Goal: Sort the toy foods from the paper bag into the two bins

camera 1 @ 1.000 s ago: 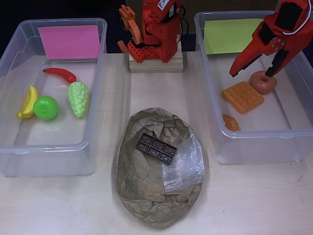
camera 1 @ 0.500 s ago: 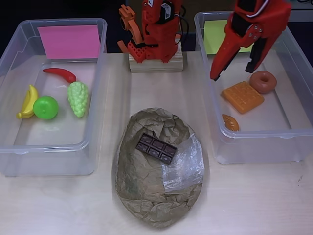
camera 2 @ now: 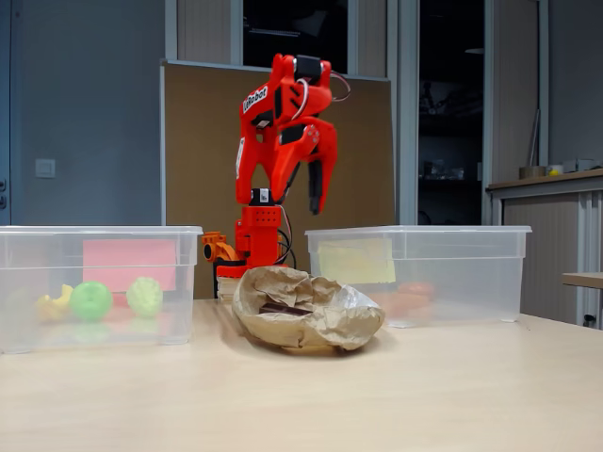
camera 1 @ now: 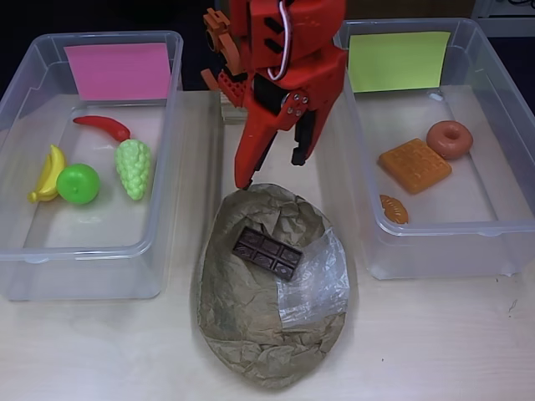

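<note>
The hand (camera 1: 272,171) hangs open and empty above the paper bag's (camera 1: 251,334) far rim; the chocolate bar (camera 1: 267,253) lies just nearer the camera, long axis diagonal.

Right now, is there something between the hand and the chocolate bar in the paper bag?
Nothing visible blocks it. The open hand hangs above the far rim of the paper bag, and the chocolate bar lies uncovered on the crumpled paper, beside the clear tape patch.
</note>
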